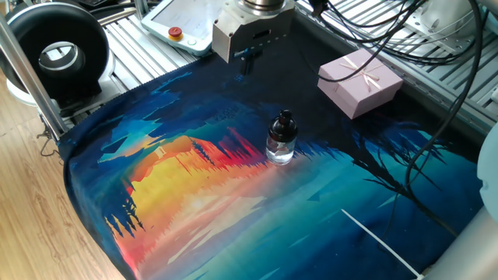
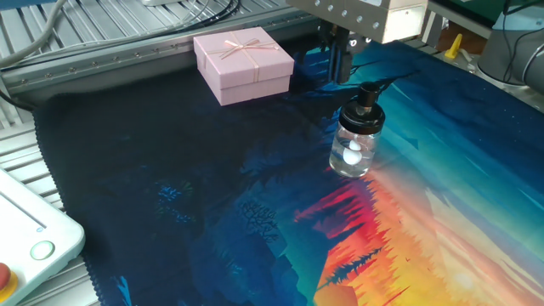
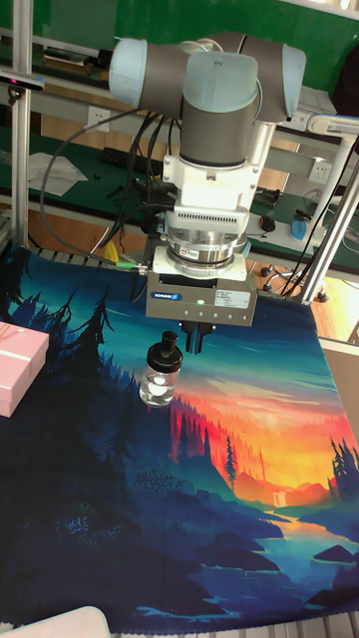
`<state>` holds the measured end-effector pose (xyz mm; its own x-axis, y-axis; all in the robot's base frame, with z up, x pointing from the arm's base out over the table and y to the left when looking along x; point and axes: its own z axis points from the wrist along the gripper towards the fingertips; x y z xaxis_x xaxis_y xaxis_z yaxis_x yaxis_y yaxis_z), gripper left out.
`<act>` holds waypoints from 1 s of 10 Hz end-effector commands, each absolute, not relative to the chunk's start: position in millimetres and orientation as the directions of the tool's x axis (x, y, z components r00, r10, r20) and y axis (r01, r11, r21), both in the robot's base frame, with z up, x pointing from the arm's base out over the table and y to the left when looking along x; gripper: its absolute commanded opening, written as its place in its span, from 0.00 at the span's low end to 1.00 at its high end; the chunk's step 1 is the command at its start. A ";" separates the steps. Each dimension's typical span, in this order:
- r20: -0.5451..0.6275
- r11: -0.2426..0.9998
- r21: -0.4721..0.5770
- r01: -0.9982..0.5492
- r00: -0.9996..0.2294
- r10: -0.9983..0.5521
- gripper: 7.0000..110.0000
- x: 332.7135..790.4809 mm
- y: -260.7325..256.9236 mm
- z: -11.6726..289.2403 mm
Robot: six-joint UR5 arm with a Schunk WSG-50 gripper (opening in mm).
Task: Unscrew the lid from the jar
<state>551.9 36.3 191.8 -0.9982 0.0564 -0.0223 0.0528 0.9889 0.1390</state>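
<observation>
The jar [image 1: 281,145] [image 2: 354,146] [image 3: 160,380], small and of clear glass, stands upright on the painted mat with something white inside. Its black lid [image 1: 285,120] [image 2: 368,99] [image 3: 168,349] sits on top. My gripper [image 1: 247,62] [image 2: 342,61] [image 3: 195,341] hangs above the mat beside the jar and apart from it, touching neither jar nor lid. Its dark fingers point down, close together with nothing between them. In the tall fixed view the fingertips are level with the lid, just to its right.
A pink ribboned gift box [image 1: 359,82] [image 2: 244,64] [image 3: 18,367] sits on the mat's dark side. A teach pendant [image 1: 183,23] and a black round device [image 1: 56,50] lie off the mat. Cables [image 1: 405,39] hang near the box.
</observation>
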 end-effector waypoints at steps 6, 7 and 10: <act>0.018 0.990 0.140 0.010 -1.000 0.008 0.00 540.1 36.3 193.3; 0.019 0.991 0.132 0.002 -1.000 0.000 0.00 539.7 34.4 193.0; 0.016 0.994 0.091 -0.054 -0.998 -0.056 0.00 539.2 23.9 191.7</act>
<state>539.5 28.4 190.8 -0.9997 -0.0196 0.0173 -0.0176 0.9942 0.1064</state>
